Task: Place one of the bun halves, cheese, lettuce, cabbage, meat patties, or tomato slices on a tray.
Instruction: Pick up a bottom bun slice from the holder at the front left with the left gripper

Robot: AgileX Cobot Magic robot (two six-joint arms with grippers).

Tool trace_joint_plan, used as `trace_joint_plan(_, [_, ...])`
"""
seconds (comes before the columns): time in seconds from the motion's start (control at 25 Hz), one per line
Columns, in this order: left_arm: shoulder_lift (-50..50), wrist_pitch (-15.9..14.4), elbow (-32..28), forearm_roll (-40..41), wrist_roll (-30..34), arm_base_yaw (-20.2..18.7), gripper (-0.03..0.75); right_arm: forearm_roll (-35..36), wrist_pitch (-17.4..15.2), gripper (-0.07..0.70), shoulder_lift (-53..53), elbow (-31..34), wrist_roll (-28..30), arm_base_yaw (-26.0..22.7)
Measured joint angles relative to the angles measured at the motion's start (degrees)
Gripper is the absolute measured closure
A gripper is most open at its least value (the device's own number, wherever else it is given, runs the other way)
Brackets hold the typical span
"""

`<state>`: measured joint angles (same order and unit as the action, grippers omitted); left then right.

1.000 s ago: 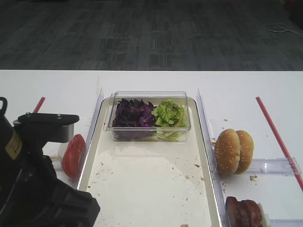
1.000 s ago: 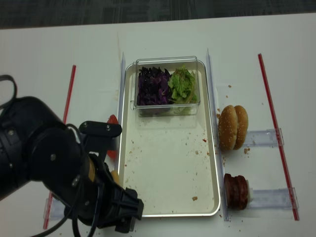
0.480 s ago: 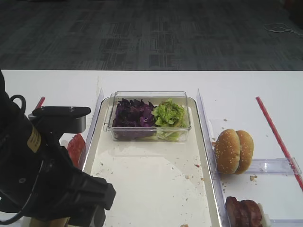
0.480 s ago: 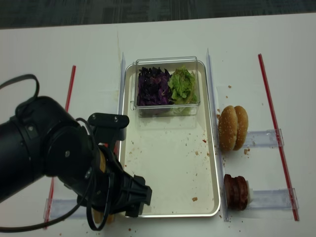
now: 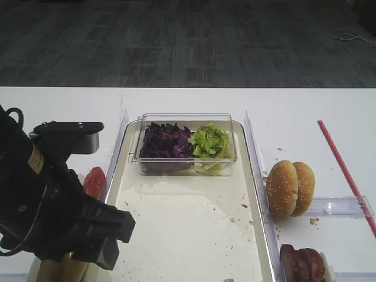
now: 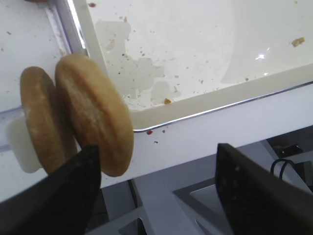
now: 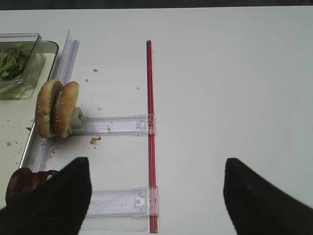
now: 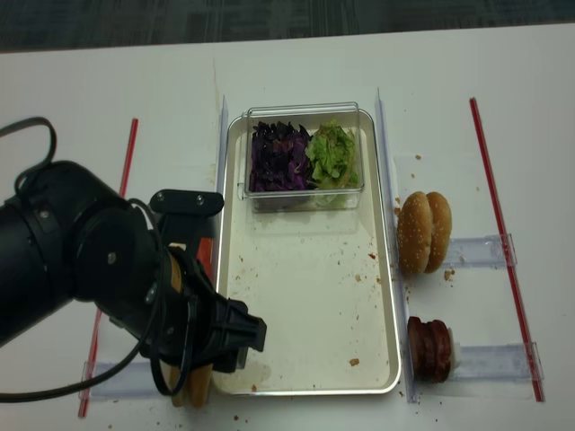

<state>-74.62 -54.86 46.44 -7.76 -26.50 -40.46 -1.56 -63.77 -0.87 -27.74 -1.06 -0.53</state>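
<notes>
Two bun halves (image 6: 73,122) stand on edge, side by side, just outside tray (image 6: 205,73) near-left corner rim; crust smooth golden-brown, seedless. Discs face tray, long axis vertical. Left gripper (image 6: 156,191) sits over them, jaws apart, nearer half by left finger, not clamped. Left arm nearer. Right gripper (image 7: 156,196) wide, empty, well apart.

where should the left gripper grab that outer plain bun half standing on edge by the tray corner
Pinch the nearer bun half across its flat faces, coming from above its top edge. It stands on edge against its twin, beside the tray rim, so one finger must slip into the seam between the two.
</notes>
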Motion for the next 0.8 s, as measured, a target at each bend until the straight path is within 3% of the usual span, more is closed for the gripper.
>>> trace_joint_plan(0.8, [-9.94, -0.23, 1.45, 3.19, 1.12, 0.00, 0.262, -0.13, -0.10, 0.042, 0.00, 0.00, -0.18, 0.00])
